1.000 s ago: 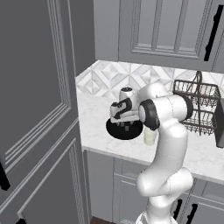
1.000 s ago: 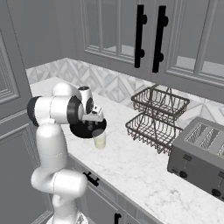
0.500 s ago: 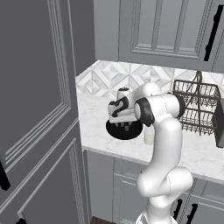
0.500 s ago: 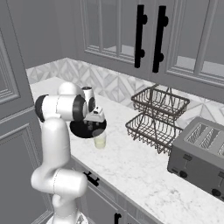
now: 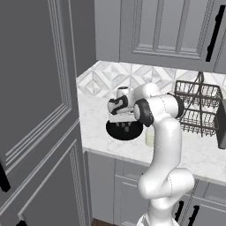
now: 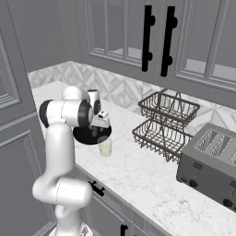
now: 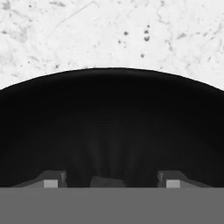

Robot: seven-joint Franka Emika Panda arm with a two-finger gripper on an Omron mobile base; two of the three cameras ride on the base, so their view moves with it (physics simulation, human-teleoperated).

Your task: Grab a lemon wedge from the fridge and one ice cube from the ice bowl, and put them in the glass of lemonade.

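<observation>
Your gripper sits low inside the ice bowl, fingers spread wide with a small dark lump, probably the ice cube, directly between them; the glass of lemonade stands just beside the bowl.

Black ice bowl. Pale yellow glass of lemonade. White marble surface with grey speckles and veins. Dark grey fridge. Grey-and-white diamond backsplash. Dark wire rack. Grey toaster.
</observation>
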